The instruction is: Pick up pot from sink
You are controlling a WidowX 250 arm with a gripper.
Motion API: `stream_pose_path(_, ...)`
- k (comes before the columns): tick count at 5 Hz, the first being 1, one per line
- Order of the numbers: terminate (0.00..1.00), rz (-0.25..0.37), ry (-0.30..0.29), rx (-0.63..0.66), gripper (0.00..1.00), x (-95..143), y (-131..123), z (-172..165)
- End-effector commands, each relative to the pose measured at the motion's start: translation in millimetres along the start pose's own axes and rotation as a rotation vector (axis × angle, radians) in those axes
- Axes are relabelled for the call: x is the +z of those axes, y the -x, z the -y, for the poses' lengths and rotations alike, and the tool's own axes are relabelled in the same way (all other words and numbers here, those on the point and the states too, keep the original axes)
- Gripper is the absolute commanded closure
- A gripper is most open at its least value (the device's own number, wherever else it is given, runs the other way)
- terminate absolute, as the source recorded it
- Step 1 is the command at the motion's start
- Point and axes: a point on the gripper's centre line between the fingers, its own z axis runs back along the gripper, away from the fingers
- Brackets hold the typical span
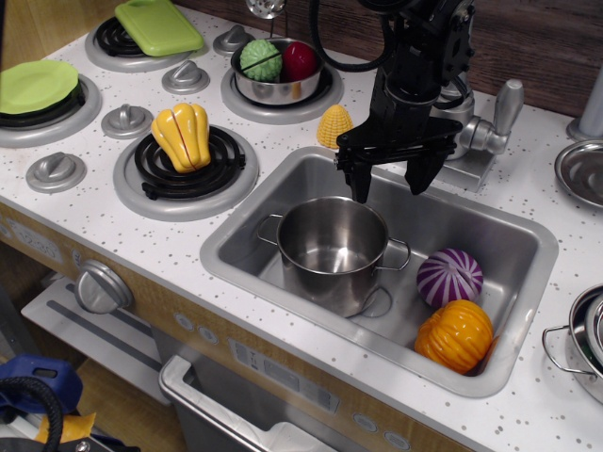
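Above the pot (333, 250) in the sink (528, 235), the jaws gape wide, holding nothing

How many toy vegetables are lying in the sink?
2: a purple-and-white striped one to the right of the pot, and an orange pumpkin in the sink's front right corner. None seems hidden.

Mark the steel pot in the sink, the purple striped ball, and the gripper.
Shiny cylindrical stainless-steel pot (332, 247): main camera view, on its inner wall.
Purple-and-white striped toy ball (449, 277): main camera view, on its top face.
Black gripper (388, 185): main camera view, midway between its fingers.
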Motion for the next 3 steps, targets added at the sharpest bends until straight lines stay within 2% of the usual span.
stream_pose_path(1,0.00,0.000,0.000,0.000,0.00,0,0,0)
stream_pose_path(3,0.00,-0.035,0.031,0.055,0.00,-18,6,-8)
